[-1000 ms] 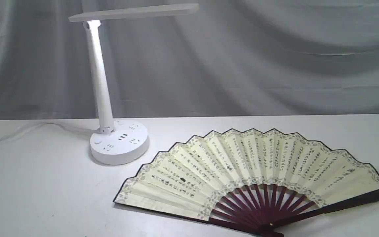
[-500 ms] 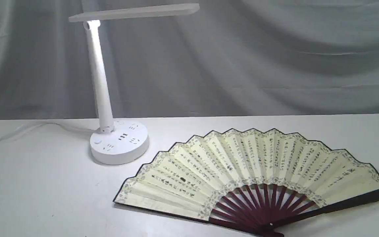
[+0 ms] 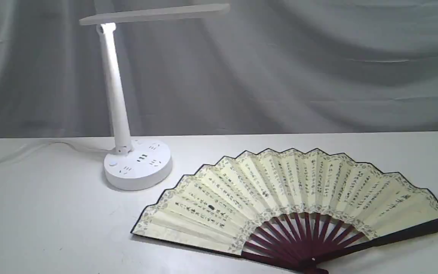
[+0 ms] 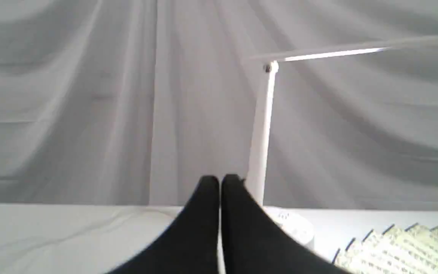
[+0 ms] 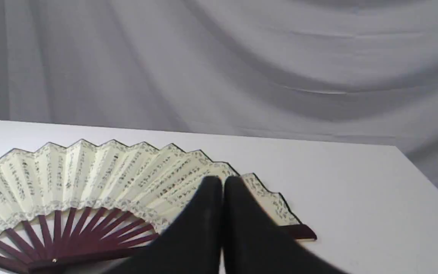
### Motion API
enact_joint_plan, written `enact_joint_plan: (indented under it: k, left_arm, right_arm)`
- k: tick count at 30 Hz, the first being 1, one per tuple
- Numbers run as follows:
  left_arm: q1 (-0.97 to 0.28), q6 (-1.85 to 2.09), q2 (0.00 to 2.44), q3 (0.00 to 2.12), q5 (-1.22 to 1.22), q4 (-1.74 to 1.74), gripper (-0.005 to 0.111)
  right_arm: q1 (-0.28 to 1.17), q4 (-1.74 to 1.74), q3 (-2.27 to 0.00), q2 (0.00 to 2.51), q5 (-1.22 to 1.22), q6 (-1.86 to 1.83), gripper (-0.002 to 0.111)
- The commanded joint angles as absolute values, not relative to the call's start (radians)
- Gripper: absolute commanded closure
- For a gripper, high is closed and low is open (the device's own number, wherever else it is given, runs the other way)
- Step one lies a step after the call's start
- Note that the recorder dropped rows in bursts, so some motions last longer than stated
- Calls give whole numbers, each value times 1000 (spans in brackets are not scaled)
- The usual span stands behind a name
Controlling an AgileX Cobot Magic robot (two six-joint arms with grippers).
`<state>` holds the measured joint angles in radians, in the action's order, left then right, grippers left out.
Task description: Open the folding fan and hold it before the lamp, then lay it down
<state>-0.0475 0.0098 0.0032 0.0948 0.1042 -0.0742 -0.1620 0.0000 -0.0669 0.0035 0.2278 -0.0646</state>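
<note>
- Folding fan (image 3: 291,194): spread flat on the near right of the table (image 3: 44,228). Likely light, with paper that creases easily, so grip the stiff maroon guard (image 3: 416,231) near the pivot. Cream pleats, black calligraphy, grey floral border.
- Lamp (image 3: 116,99): upright, far left.
- Left gripper (image 4: 220,182) and right gripper (image 5: 222,183): jaws together, holding nothing.

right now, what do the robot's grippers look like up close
The left gripper has two plain matte black fingers, broad at the root and tapering to rounded tips. The right gripper looks the same. No cables, markings or labels show on either, and the arms themselves are out of every view.
</note>
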Motion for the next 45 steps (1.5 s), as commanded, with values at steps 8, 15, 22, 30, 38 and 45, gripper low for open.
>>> enact_joint_plan:
  k: [8,15,22,30,38,45]
  left_arm:
    - [-51,0,0,0,148,-67,107]
    - [-51,0,0,0,191,-67,107]
    - [-51,0,0,0,211,-67,107]
    - [-51,0,0,0,237,-72,107]
    - [-51,0,0,0,233,-72,107]
    - [-51,0,0,0,233,-72,107]
  right_arm:
    - [-160,42,0,0,143,-79,108]
    - [-160,36,0,0,236,-81,108]
    - [-160,32,0,0,227,-81,108]
    - [-160,-15,0,0,225,-81,108]
    - [-160,-15,0,0,225,-81,108]
    - [-160,-15,0,0,225,-81,108]
